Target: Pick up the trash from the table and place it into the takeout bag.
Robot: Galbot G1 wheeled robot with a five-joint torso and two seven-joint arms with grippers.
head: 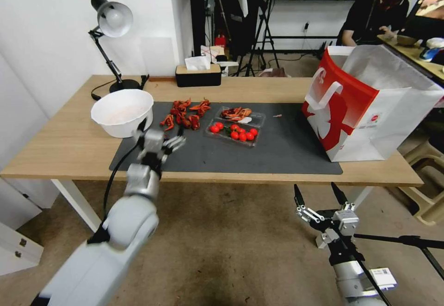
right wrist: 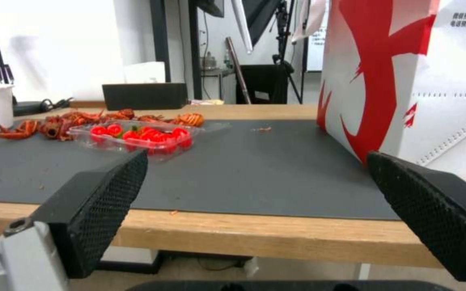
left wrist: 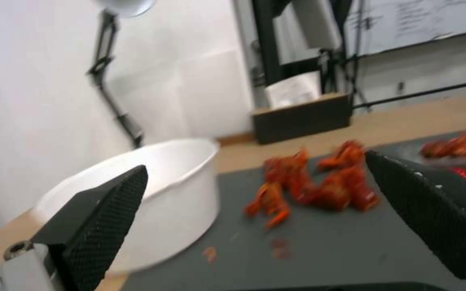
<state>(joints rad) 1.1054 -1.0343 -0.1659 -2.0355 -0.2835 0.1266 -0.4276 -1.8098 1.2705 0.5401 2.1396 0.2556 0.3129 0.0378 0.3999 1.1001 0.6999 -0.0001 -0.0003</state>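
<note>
Red crayfish shells [head: 185,113] heaped on the back left of the mat on the table [head: 69,144], long axis of the heap laid across it, white bowl [head: 122,112] beside, left gripper [head: 163,136] held wide just short of them, takeout bag [head: 370,107] upright at right, right gripper [head: 320,194] parked wide below the edge.

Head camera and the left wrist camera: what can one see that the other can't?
Head view alone: the red takeout bag and the right hand open below the table edge. Left wrist view alone: the left hand fingers' textured pads, spread wide. Both: white bowl, red crayfish shells, dark mat, lamp, tissue box.
</note>
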